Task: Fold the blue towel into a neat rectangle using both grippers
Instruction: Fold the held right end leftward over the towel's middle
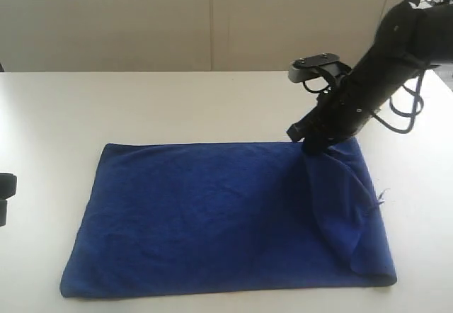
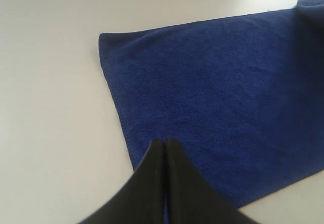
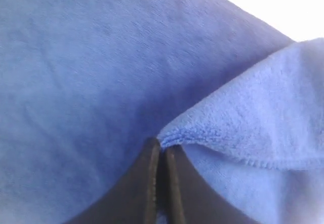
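Blue towel [image 1: 212, 214] lies spread on the white desk [image 1: 141, 107], and most of its area is flat. The right gripper [image 1: 311, 143] holds one corner of it. The jaws are narrowed onto the hem, and a fold of terry cloth is pinched between the dark fingertips [image 3: 151, 155]. Directly below this gripper the cloth rises off the desk. From the held corner it drapes away in a loose, doubled flap that runs along the towel's short edge to the next corner, which rests on the desk. A loose thread [image 1: 382, 196] sticks out from that edge, below and just beside the gripper. A black cable [image 1: 403, 118] loops behind the arm that carries it.

The left gripper [image 2: 165, 145] has its jaws pressed together with nothing between them. The opposite short edge of the towel lies just beyond its tips, and the flat blue cloth stretches away from there. The tips do not touch the cloth. In the exterior view only a dark part at the frame's edge, well apart from the right gripper, may belong to this arm.
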